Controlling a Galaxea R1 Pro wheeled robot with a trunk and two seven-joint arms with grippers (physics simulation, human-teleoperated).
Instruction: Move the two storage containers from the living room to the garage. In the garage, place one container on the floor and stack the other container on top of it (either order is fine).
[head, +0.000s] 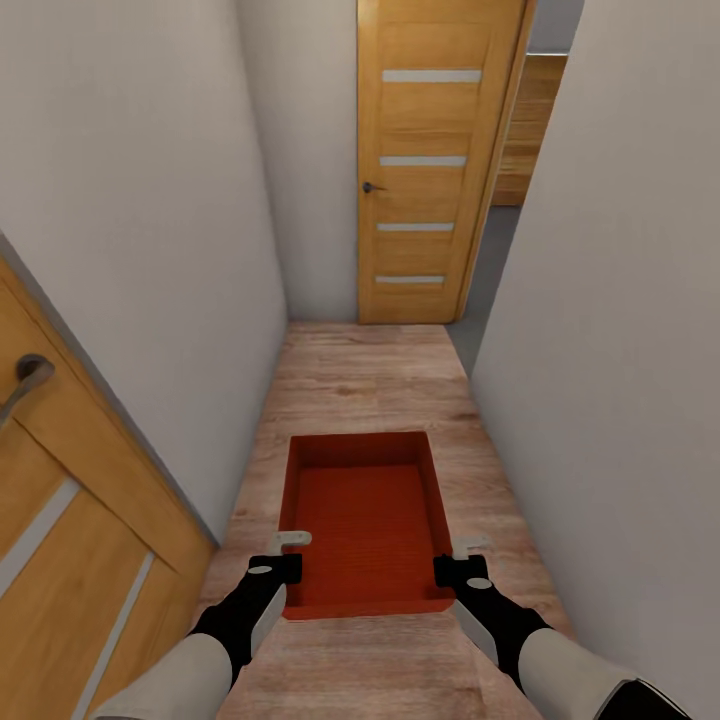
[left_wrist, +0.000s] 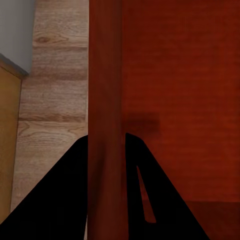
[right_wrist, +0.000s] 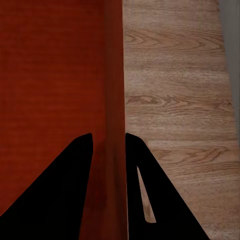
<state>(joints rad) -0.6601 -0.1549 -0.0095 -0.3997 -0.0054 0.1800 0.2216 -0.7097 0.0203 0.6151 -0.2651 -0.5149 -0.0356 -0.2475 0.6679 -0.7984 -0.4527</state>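
Orange-red container carried down the corridor toward the oak door

Orange-red and lidless, one storage container (head: 367, 522) hangs between the two arms above the wood-plank floor (head: 370, 385) of a narrow white-walled corridor. The left claw (head: 283, 556) is clamped on the container's left side wall, one finger inside and one outside, as the left wrist view shows with the wall (left_wrist: 105, 100) running between the dark fingers. The right claw (head: 462, 561) pinches the opposite wall (right_wrist: 114, 100) the same way.

Beyond the container, at the corridor's far end, stands an oak door (head: 430, 160) with four frosted strips; it looks ajar, with grey floor (head: 490, 270) showing just right of it. I judge the task well short of done: this container is in transit, nothing is yet set down on concrete, and no stacking has begun.

Another wooden door (head: 70, 520), with a lever handle, is cut off by the picture's edge left of the container. What lies behind the far door cannot be made out.
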